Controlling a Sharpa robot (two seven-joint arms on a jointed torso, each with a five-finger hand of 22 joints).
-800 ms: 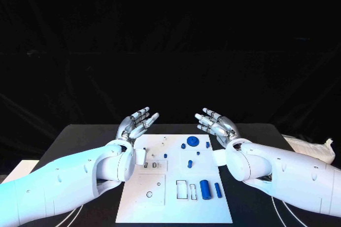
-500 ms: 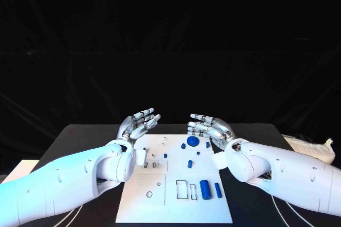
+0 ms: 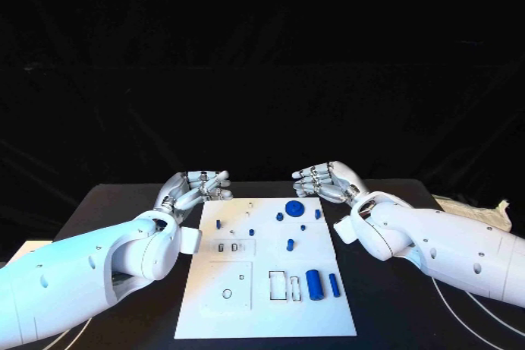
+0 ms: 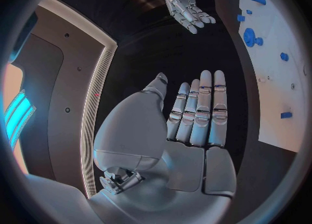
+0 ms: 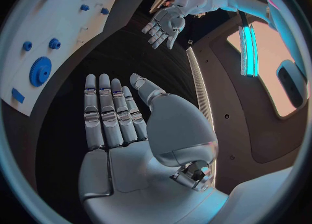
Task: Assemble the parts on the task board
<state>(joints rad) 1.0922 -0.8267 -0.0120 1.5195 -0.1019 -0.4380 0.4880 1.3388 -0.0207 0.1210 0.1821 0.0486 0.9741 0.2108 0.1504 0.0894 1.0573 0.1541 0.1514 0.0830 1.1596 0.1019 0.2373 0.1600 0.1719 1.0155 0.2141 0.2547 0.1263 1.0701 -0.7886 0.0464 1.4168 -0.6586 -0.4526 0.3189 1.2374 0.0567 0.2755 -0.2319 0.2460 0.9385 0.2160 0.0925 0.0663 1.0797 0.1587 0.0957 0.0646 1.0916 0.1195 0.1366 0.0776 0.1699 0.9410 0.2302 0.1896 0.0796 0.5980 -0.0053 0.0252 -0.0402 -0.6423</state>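
The white task board [image 3: 235, 278] lies in the middle of the black table. On it a blue gear [image 3: 294, 208] sits near the far edge, with small blue pegs [image 3: 290, 244] scattered below it. Two blue cylinders [image 3: 314, 285] lie at the near right. My left hand [image 3: 197, 187] hovers past the board's far left corner, fingers partly closed, holding nothing. My right hand [image 3: 325, 180] hovers past the far right corner, also empty. In the left wrist view my left hand [image 4: 195, 115] shows a flat palm beside the board [image 4: 280, 78]. In the right wrist view my right hand [image 5: 114, 117] does too.
A crumpled white bag [image 3: 470, 212] lies at the table's right edge. A pale object [image 3: 14, 253] sits off the table's left side. Thin cables run along the table's near corners. Bare black table lies on both sides of the board.
Both hands have turned their fingers inward and partly closed over the board's far edge. They still hold nothing. The parts have not moved.
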